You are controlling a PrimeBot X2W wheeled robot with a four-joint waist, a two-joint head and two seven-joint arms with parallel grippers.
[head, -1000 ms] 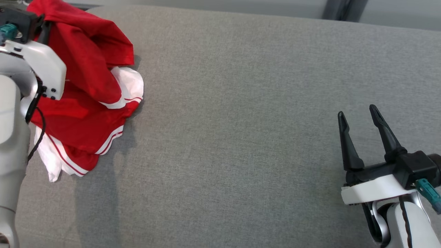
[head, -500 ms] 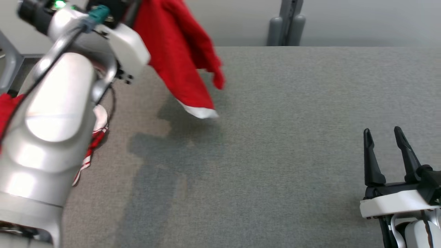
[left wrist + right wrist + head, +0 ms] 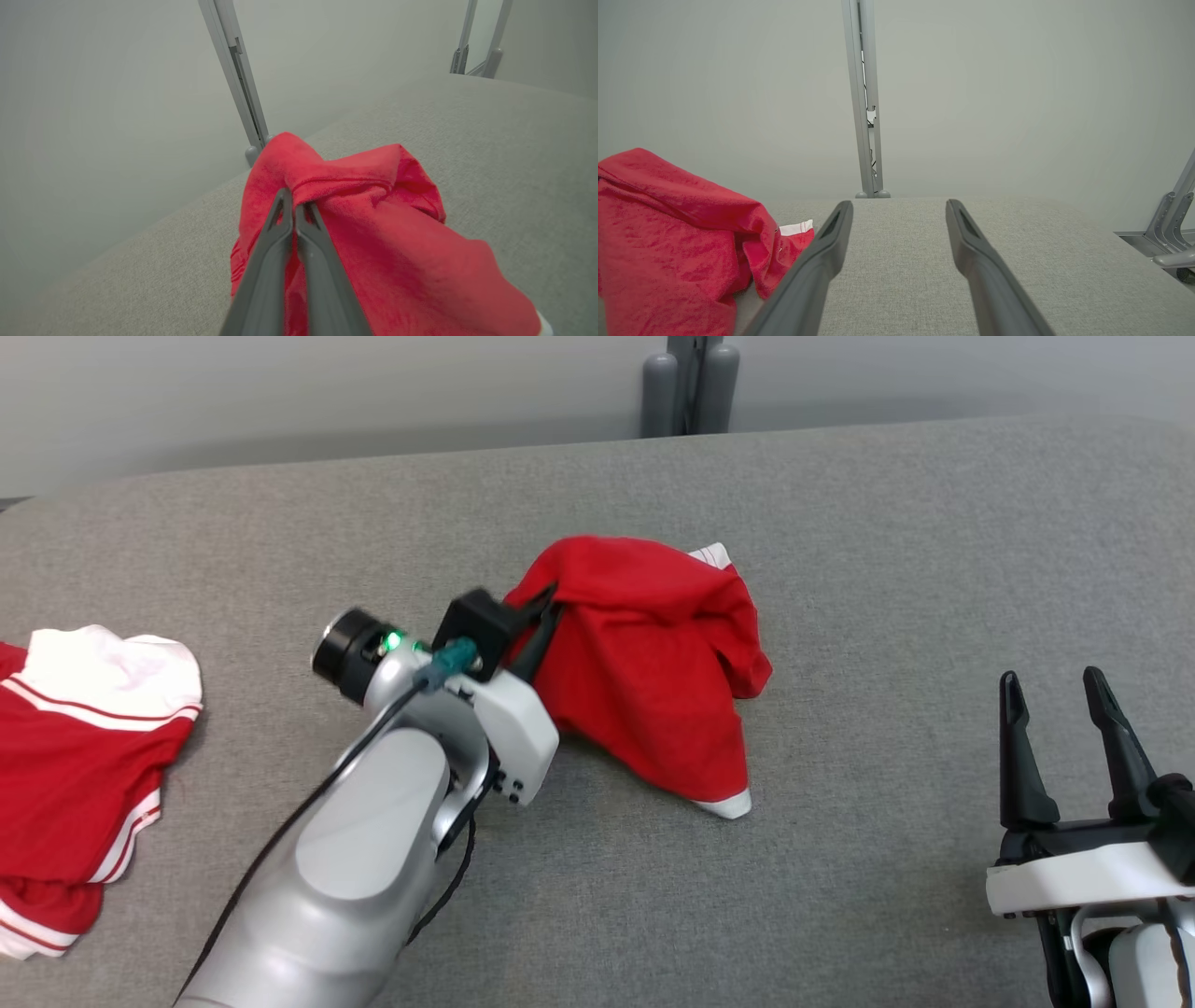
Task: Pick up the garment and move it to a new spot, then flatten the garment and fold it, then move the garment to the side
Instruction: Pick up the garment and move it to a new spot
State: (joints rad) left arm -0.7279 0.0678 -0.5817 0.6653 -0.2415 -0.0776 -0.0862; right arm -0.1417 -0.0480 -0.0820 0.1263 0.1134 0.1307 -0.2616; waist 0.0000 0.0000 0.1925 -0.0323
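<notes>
Red garment point(image 3: 653, 658) lies bunched on the grey table point(image 3: 887, 569), pinched tight by the left gripper point(image 3: 294, 203), while the right gripper point(image 3: 1050, 679) stands wide open.

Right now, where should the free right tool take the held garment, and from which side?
Probably the white-edged corner of the garment, coming from the right: it lies low on the table, sticking out toward the open right tool, clear of the left tool.
</notes>
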